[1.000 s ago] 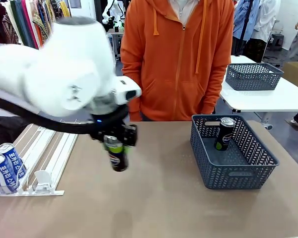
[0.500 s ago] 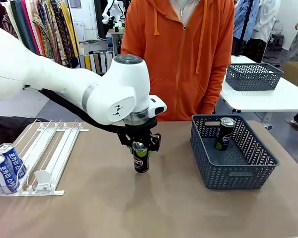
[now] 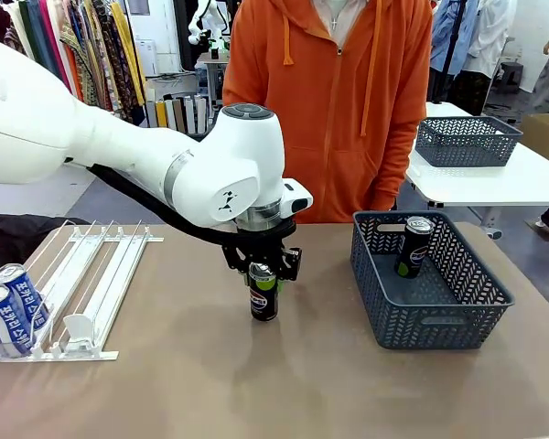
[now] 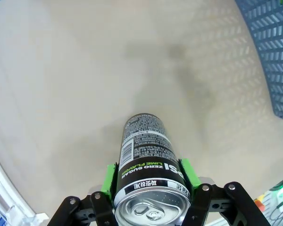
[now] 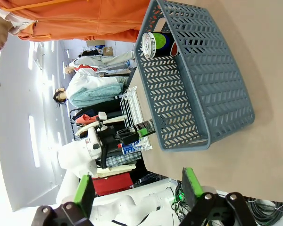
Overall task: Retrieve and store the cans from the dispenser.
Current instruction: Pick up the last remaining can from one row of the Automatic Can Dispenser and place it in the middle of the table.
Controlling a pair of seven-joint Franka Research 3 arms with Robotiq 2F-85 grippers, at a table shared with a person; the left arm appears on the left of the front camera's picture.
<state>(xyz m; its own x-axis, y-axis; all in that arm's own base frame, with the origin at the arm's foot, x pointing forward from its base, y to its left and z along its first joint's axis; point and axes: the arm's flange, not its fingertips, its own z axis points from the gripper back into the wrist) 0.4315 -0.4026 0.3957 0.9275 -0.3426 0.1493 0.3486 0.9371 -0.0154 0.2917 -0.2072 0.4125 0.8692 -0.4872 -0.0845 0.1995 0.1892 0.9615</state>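
A: How did the left jaws stand?
B: Clamped on a black can (image 4: 148, 160), green pads (image 4: 187, 172) on its sides just under the rim. The can was upright, on or just over the table (image 3: 302, 384), between the dispenser (image 3: 82, 274) and the basket (image 3: 439, 322).
A: How would it handle?
B: Probably slick, thin-walled, heavy if full — a firm hold high on the sides looked right. The right jaws gaped, empty.

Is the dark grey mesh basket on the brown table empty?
No, one slim black can with a silver top sits inside the dark grey mesh basket.
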